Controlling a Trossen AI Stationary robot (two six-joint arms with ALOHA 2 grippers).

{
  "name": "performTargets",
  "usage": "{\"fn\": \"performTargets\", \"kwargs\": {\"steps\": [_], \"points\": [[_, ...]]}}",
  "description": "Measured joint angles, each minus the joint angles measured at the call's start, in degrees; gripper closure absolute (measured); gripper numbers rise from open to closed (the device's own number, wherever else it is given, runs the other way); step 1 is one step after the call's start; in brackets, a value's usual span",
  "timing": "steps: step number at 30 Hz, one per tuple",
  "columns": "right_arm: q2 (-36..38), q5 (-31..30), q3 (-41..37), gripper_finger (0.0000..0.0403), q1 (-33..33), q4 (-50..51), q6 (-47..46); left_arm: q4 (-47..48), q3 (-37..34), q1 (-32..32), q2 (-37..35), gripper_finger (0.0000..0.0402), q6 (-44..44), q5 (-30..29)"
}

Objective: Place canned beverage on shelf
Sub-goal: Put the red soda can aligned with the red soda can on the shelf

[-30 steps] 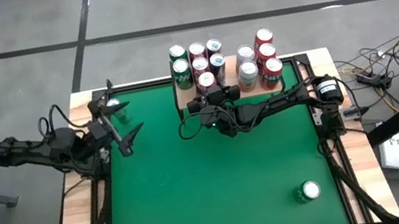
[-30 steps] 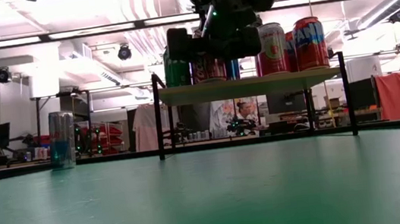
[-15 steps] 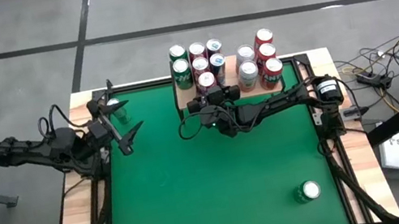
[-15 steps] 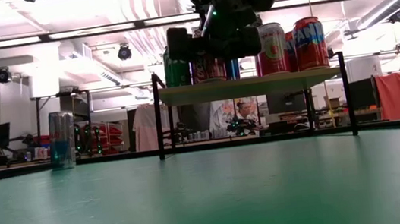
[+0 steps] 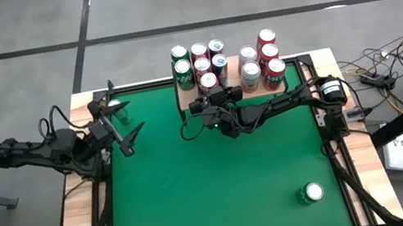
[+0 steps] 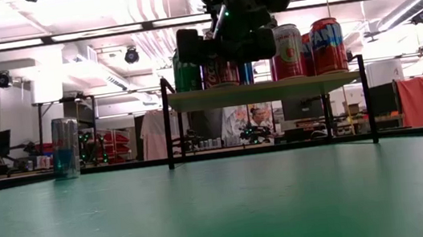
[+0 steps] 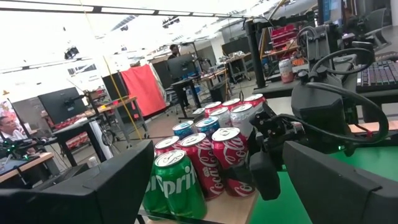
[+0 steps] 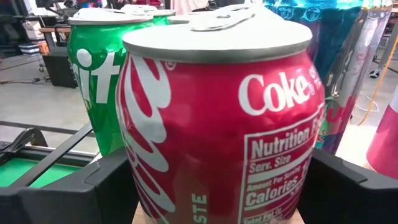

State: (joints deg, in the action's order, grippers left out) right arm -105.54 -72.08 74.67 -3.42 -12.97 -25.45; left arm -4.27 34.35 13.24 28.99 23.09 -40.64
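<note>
High view: compared with the frames from a second and half a second ago, nothing has shifted. My right gripper (image 5: 211, 93) sits at the front edge of the shelf (image 5: 231, 66), around a red Coke can (image 5: 208, 81) in the front row of the left cluster. My left gripper (image 5: 124, 135) waits near the table's left edge, well apart from the shelf. One green-topped can (image 5: 313, 191) stands alone at the near right of the green felt table (image 5: 214, 185); a slim can (image 5: 114, 107) stands at the far left corner.

Low view: my right gripper (image 6: 227, 45) hangs level with the cans on the shelf board (image 6: 265, 90), same place as before. The held can's base is hidden behind my fingers, so I cannot confirm it touches the board.

Left wrist view: the Coke can (image 7: 229, 149) stands upright beside a Sprite can (image 7: 173, 180), with the right arm's fingers against it. My left jaws are parted.

Right wrist view: the Coke can (image 8: 217, 106) fills the gap between my two fingers (image 8: 68, 193), which flank it on both sides; jaws closed on it.

Judgement: the stillness suggests placement is reached; release is the step in hand.
</note>
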Motion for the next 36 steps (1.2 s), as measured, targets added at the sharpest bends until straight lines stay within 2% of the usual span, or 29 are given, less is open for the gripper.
{"fn": "performTargets", "kwargs": {"steps": [36], "points": [[1.22, -0.12, 0.04, 0.0076, 0.0, -3.22, 3.61, 0.1, 0.0, -0.01, 0.0, 0.0061, 0.26, -0.66]]}}
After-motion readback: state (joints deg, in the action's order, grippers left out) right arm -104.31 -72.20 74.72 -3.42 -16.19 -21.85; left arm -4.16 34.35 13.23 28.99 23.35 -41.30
